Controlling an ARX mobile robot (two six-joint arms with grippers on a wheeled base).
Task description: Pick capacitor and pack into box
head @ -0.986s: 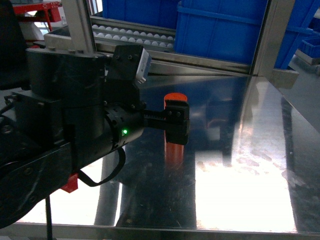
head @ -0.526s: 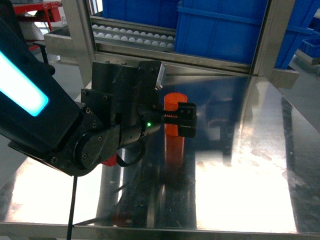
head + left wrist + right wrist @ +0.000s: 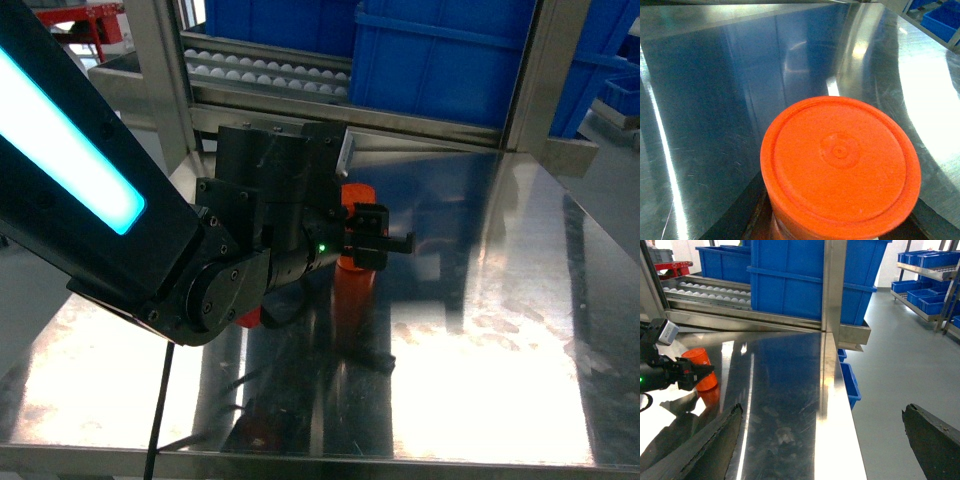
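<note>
On the steel table (image 3: pixel 480 330), left gripper (image 3: pixel 378 240) clamped around upright orange capacitor (image 3: pixel 352 270), right gripper (image 3: pixel 822 440) spread wide and idle off the edge; pick underway, box nowhere in view, packing all outstanding

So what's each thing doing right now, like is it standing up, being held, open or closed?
Orange capacitor: upright on the steel table, orange top facing up, not lifted.
Left gripper: at the capacitor's middle to lower part, fingers around it; firmness of grip unclear.
Right gripper: open, holding nothing, off to the table's side.
Steel table: shiny, carrying the capacitor.
Blue bins: stacked behind the table; contents not visible.
</note>
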